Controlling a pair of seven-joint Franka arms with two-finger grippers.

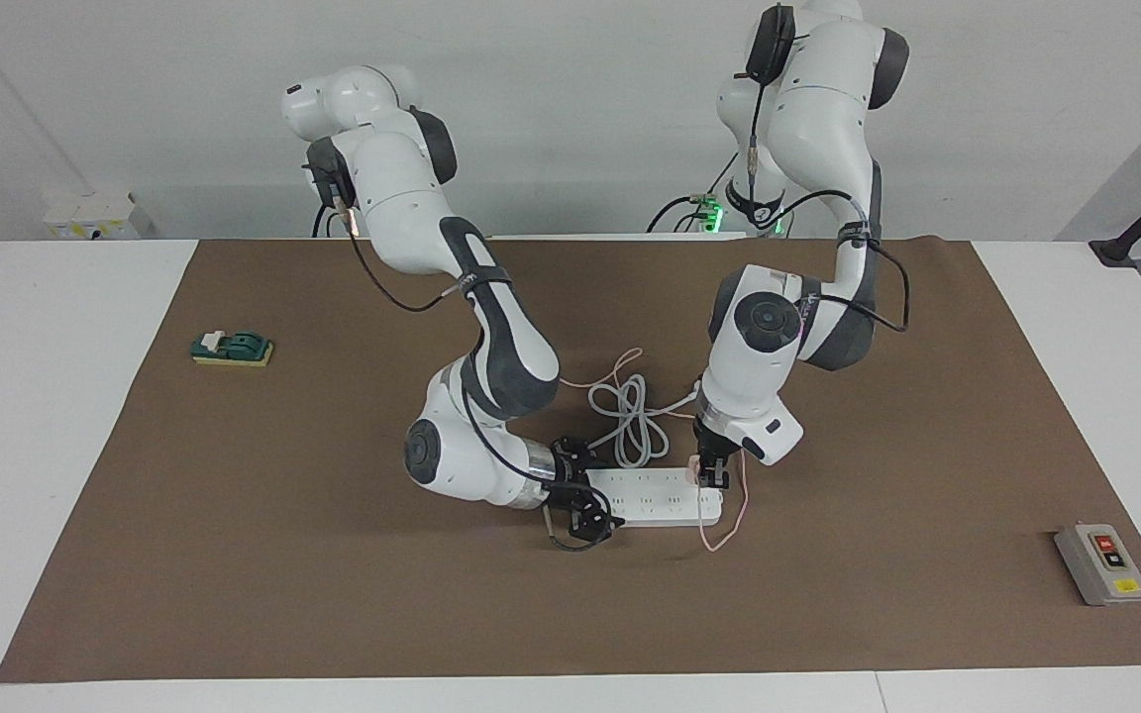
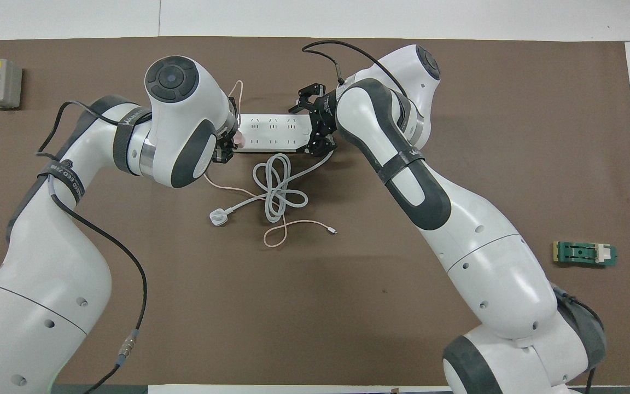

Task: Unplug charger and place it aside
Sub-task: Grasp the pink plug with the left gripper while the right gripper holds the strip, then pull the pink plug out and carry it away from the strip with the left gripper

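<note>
The left gripper (image 1: 712, 473) points straight down at the left arm's end of the power strip (image 1: 652, 496), its 2 fingers closed on the charger (image 2: 238, 140), a small pale-pink cube that sits on that end of the strip. From the charger a thin pink cable (image 1: 726, 535) loops off the strip's end onto the mat and trails back toward the robots, ending in a small free connector (image 2: 332, 231).

The right gripper (image 1: 575, 492) lies low and slanted at the right arm's end of the same strip, its fingers spread across the strip's width with one on each long side; whether they press on it I cannot tell.

The strip lies flat near the middle of the brown mat (image 1: 333, 555) covering the counter (image 1: 36, 446). Its thick white cord (image 1: 630, 421) is coiled in loops just nearer to the robots and ends in a white plug (image 2: 218, 218) lying loose on the mat.

Well apart, toward the left arm's end of the counter, sits a grey switch box (image 1: 1101, 563) with 2 buttons. Toward the right arm's end lies a small green block (image 1: 232, 348).
</note>
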